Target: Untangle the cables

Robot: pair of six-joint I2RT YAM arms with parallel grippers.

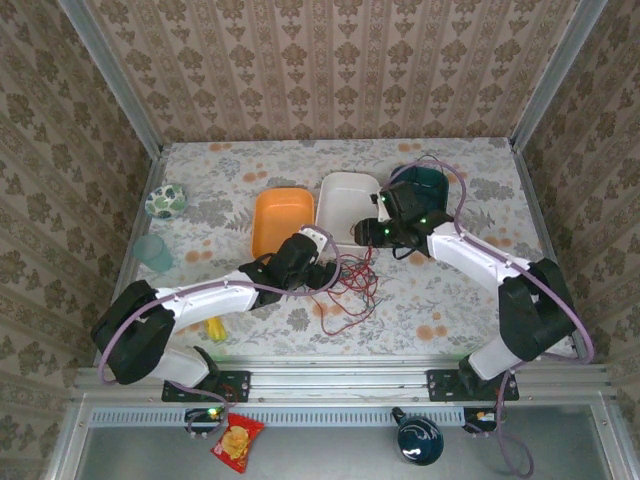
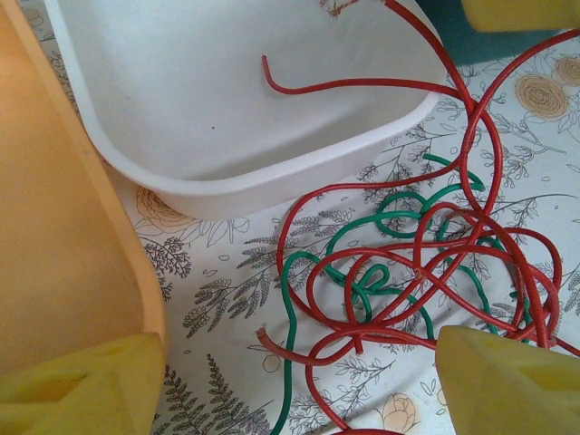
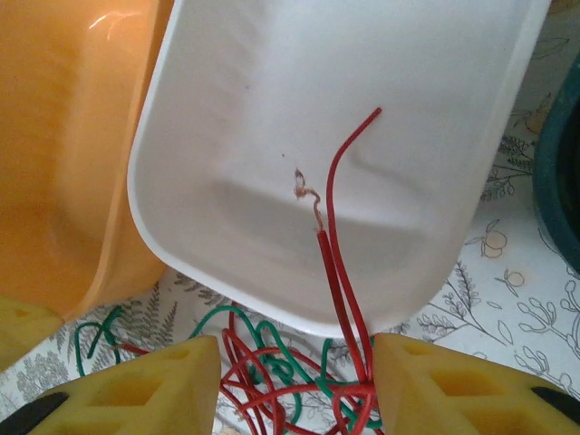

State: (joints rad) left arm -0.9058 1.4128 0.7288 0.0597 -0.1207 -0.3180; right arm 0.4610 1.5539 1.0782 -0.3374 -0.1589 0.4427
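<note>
Not much is being ticked off yet tbh. The cables (image 1: pixel 345 290) are being left in one knotted heap on the tabletop (image 1: pixel 450 310), just in front of the white tray's (image 1: pixel 347 197) near rim. The red cable (image 2: pixel 344 86) is being looped over and under the green cable (image 2: pixel 288 308) again and again, and imo nothing is being kept clear of the pile so far. Two red strands are being draped over the tray's near rim and are lying inside it, one w/ bare wire curling at the tip.

The left pincer (image 2: pixel 294 390) is being held wide apart over the heap, on its left side near the trays, w/ nothing gripped. The right pincer (image 3: pixel 294 390) is also being held apart, low at the tray's near rim. The red strands are being straddled there and bunched against one finger, but no clamping can be seen.

So prob the whole job is being left to do: every strand needs pulling out and laying apart.

Other stuff: an orange tray (image 1: pixel 280 220) is being parked just beside the tray's left side, and a dark teal bowl (image 1: pixel 430 180) just beside its right. A patterned bowl (image 1: pixel 165 200) and a pale cup (image 1: pixel 153 252) are being kept well apart, beyond the orange tray.

What's getting in the way, judging by this: the tray's rim, where strands could get snagged, and both arms being crowded in at that same near edge.
</note>
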